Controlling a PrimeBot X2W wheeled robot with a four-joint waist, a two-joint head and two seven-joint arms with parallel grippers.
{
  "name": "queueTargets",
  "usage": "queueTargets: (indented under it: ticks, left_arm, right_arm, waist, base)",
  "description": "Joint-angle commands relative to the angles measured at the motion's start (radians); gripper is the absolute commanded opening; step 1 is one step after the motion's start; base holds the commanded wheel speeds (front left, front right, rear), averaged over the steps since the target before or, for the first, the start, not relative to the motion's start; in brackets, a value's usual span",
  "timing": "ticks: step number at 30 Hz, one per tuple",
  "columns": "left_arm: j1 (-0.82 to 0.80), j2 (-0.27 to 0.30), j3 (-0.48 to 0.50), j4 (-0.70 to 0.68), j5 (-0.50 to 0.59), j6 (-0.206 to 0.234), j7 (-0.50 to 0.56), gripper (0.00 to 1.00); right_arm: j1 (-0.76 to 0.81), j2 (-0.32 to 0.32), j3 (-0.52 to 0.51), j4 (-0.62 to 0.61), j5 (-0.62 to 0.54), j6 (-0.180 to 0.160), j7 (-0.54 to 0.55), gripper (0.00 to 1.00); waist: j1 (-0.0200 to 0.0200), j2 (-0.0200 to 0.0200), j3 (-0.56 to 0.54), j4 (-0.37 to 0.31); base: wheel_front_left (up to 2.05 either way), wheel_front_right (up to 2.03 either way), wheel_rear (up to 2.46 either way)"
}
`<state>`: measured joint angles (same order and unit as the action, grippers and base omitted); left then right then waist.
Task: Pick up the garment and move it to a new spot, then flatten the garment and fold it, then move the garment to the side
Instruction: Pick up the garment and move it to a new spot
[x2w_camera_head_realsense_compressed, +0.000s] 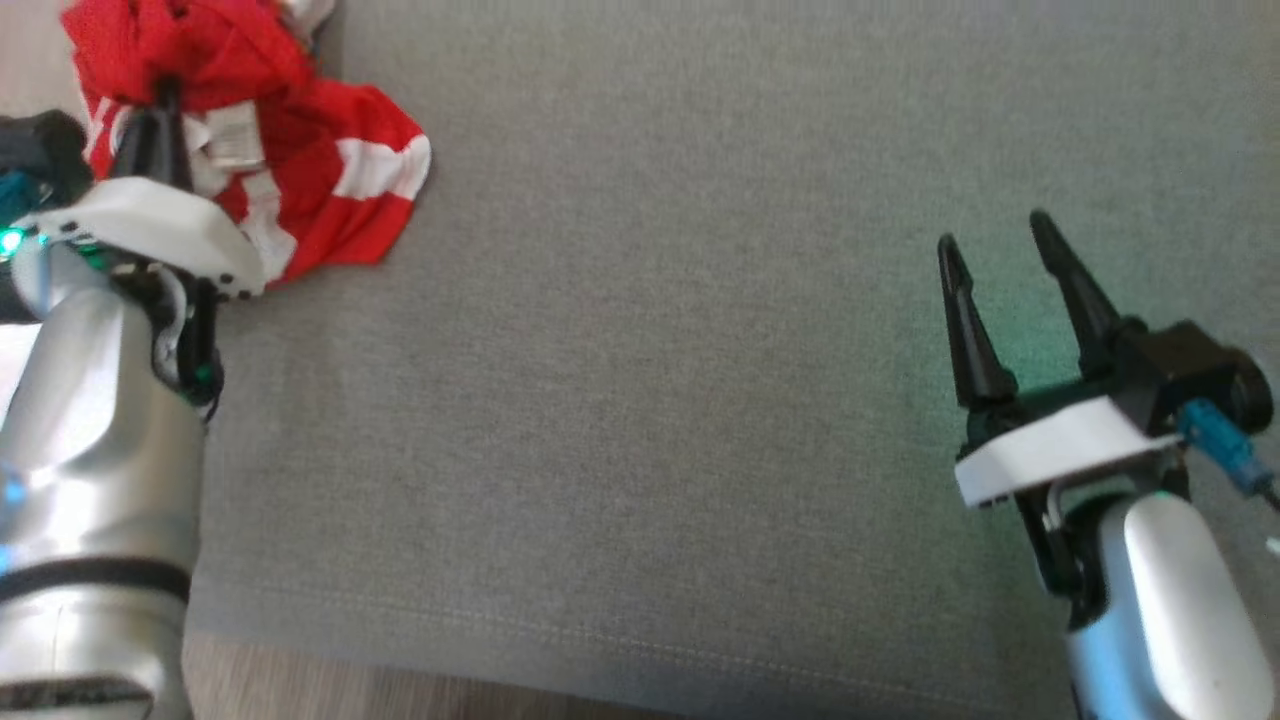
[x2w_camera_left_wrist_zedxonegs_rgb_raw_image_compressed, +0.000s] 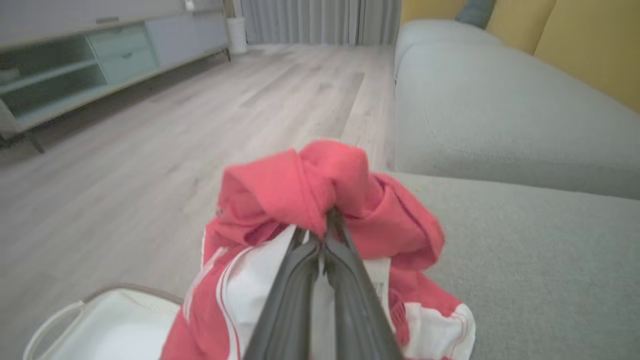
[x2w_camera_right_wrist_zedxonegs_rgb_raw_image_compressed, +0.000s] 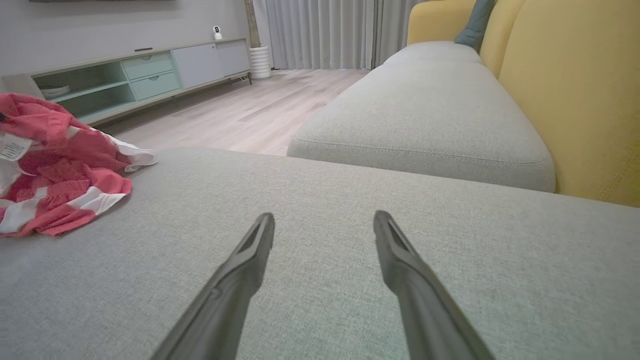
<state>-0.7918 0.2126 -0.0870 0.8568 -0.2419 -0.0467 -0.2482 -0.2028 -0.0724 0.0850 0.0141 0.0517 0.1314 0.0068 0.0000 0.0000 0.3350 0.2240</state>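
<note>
The garment (x2w_camera_head_realsense_compressed: 310, 165) is a crumpled red piece with white stripes, lying at the far left corner of the grey sofa cushion (x2w_camera_head_realsense_compressed: 700, 380). My left gripper (x2w_camera_head_realsense_compressed: 165, 95) is shut on a fold of it. In the left wrist view the two dark fingers meet at the left gripper's tip (x2w_camera_left_wrist_zedxonegs_rgb_raw_image_compressed: 327, 220), pinched into the bunched red garment (x2w_camera_left_wrist_zedxonegs_rgb_raw_image_compressed: 300, 185). My right gripper (x2w_camera_head_realsense_compressed: 995, 235) stands open above bare cushion at the right, far from the cloth. Its spread tips show in the right wrist view as the right gripper (x2w_camera_right_wrist_zedxonegs_rgb_raw_image_compressed: 324, 220), with the garment (x2w_camera_right_wrist_zedxonegs_rgb_raw_image_compressed: 60, 170) off to the left.
A white basket (x2w_camera_left_wrist_zedxonegs_rgb_raw_image_compressed: 100, 320) sits on the wooden floor (x2w_camera_left_wrist_zedxonegs_rgb_raw_image_compressed: 150, 150) beside the cushion's edge. A second grey seat cushion (x2w_camera_right_wrist_zedxonegs_rgb_raw_image_compressed: 430, 115) and yellow backrests (x2w_camera_right_wrist_zedxonegs_rgb_raw_image_compressed: 575, 90) lie beyond. A low cabinet (x2w_camera_right_wrist_zedxonegs_rgb_raw_image_compressed: 140, 75) stands across the room. The cushion's front edge (x2w_camera_head_realsense_compressed: 500, 650) runs along the bottom.
</note>
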Motion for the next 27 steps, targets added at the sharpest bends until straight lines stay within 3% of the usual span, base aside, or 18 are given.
queueTargets:
  ticks: [1,10,17,22,27]
  left_arm:
    - [0.02,0.063,0.023,-0.084,0.013,0.008,-0.013,0.0]
    - [0.309,0.075,0.027,-0.521,0.052,0.06,-0.01,0.0]
    - [0.51,0.05,-0.016,-0.803,0.047,0.078,0.07,0.0]
    - [0.559,0.016,-0.075,-0.867,0.037,0.061,0.109,0.0]
    - [0.53,-0.044,-0.171,-0.842,0.027,0.018,0.129,0.0]
  right_arm:
    - [0.014,0.014,0.018,-0.03,0.003,-0.001,-0.009,1.0]
    - [0.071,0.02,0.004,-0.039,0.018,-0.001,-0.012,1.0]
    - [0.116,0.022,-0.004,-0.056,0.043,-0.001,-0.008,1.0]
    - [0.125,0.022,-0.002,-0.071,0.054,-0.001,-0.002,1.0]
    - [0.115,0.022,0.013,-0.09,0.06,-0.001,0.006,1.0]
  waist:
    - [0.0,0.0,-0.04,0.008]
    - [0.0,0.0,-0.156,-0.014]
    - [0.0,0.0,-0.223,-0.084]
    - [0.0,0.0,-0.23,-0.153]
    - [0.0,0.0,-0.211,-0.271]
  base:
    - [0.0,0.0,0.0]
    - [0.0,0.0,0.0]
    - [0.0,0.0,0.0]
    - [0.0,0.0,0.0]
    - [0.0,0.0,0.0]
